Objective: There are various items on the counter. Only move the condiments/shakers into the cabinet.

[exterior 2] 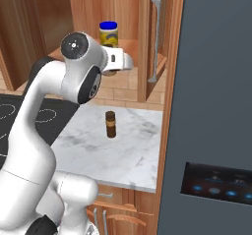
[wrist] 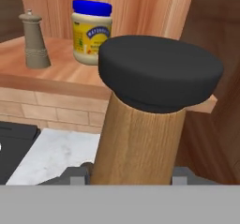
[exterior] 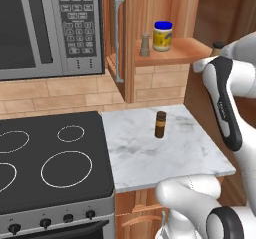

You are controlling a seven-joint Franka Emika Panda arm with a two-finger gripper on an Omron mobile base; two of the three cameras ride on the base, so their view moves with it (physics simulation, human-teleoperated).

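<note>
While hand point(wrist: 129, 174) grips tan shaker point(wrist: 150, 110), near cabinet shelf point(wrist: 61, 73)

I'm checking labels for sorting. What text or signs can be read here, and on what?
Jar label: blue word, too blurred to read.
Microwave keypad: button markings too small to read.
Arm: small light lettering, unreadable.
Fridge panel: glowing icons, no legible text.
</note>
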